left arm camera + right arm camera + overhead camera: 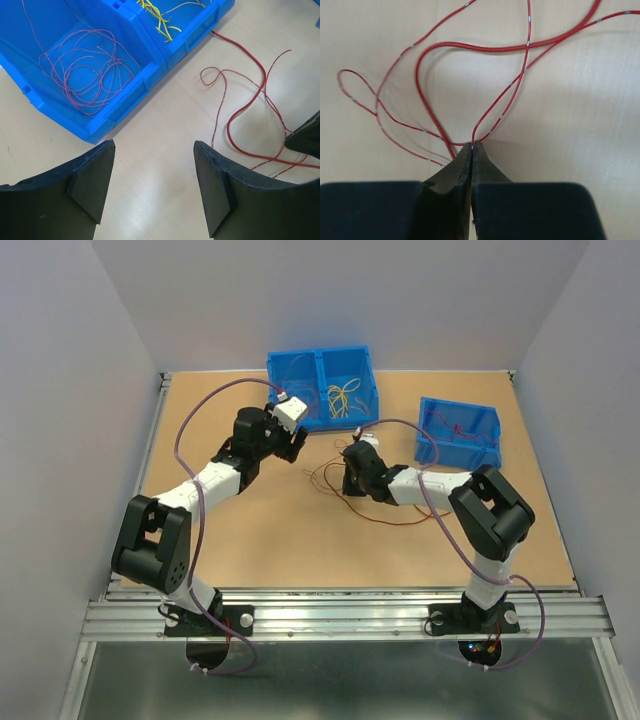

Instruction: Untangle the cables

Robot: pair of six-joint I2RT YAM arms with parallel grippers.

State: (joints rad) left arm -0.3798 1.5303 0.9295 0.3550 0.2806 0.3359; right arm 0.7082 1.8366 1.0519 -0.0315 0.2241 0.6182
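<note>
A tangle of thin red cables (330,480) lies on the wooden table (260,540) between my two grippers. My right gripper (472,145) is shut on a hair-thin red striped wire (512,85), pinched at its fingertips just above the table. A thicker red cable (470,47) arcs in front of it. My left gripper (154,145) is open and empty, hovering over bare table beside the blue bin. The red cables (261,82) lie to its right. In the top view the left gripper (295,443) is at the bin's front and the right gripper (350,468) is over the tangle.
A blue two-compartment bin (322,365) at the back holds coiled thin red wire (85,70) in its left compartment and yellow wires (157,15) in its right. A single blue bin (470,415) at the back right holds a red wire.
</note>
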